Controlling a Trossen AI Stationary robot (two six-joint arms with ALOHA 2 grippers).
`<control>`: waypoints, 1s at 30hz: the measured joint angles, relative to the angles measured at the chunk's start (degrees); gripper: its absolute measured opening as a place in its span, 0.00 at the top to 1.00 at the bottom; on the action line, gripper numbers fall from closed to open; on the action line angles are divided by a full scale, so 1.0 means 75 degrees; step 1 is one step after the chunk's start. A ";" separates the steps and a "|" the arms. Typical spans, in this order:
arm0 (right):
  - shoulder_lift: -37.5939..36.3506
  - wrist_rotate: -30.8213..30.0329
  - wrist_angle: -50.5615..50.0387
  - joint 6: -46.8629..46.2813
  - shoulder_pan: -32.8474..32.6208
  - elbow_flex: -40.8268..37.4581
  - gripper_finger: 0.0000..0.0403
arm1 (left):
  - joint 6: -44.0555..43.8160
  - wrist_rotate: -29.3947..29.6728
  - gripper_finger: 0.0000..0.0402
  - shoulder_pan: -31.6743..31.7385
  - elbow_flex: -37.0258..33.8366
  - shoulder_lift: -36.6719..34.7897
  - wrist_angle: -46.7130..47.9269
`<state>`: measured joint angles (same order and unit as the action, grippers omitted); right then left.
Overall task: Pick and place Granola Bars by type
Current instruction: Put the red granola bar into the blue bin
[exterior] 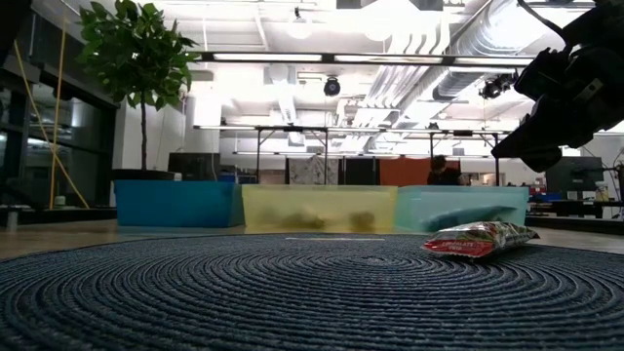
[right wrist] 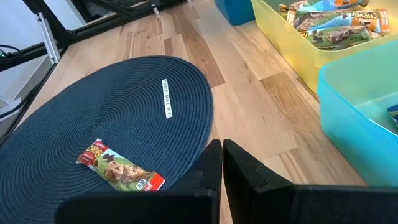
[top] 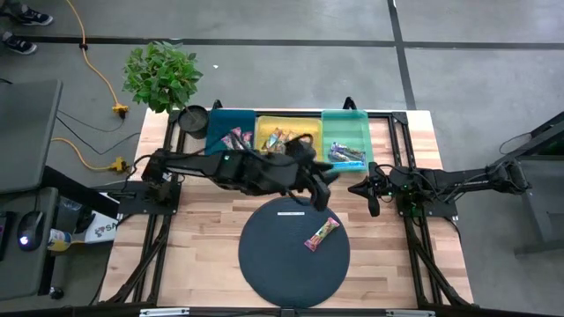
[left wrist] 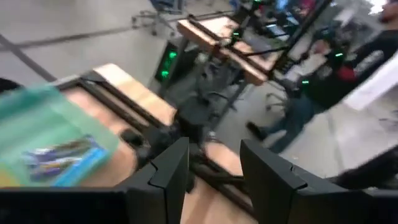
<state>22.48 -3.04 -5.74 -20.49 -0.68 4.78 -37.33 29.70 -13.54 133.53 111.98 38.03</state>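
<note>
One pink-red granola bar (top: 322,232) lies flat on the dark round mat (top: 293,255), right of its centre; it also shows in the right wrist view (right wrist: 121,167) and the low view (exterior: 478,239). Three trays stand along the far edge: a blue tray (top: 231,132) with pink-red bars, a yellow tray (top: 286,132) with orange-tan bars, and a green tray (top: 345,136) with blue bars (left wrist: 59,155). My left gripper (top: 328,176) hangs open and empty, raised in front of the yellow and green trays. My right gripper (top: 372,198) waits shut at the mat's right (right wrist: 222,162).
A potted plant (top: 161,75) and a black round pot (top: 194,117) stand at the table's far left corner. Bare wood lies between the mat and the trays. A person (left wrist: 323,81) stands in the room beyond the table's right side.
</note>
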 joint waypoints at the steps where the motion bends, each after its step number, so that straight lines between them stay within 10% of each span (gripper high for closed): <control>1: 0.0000 0.0002 -0.0001 0.0000 0.0000 0.0000 1.00 | -0.0122 -0.0158 0.64 -0.0002 0.0034 0.0130 -0.0058; 30: 0.0195 0.0002 0.0094 0.0000 0.0001 0.0003 1.00 | -0.1467 -0.3879 0.64 0.0007 0.0054 0.3325 0.1965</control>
<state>23.94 -3.03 -5.04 -20.49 -0.67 4.80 -48.33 0.60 -13.49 133.94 136.92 52.77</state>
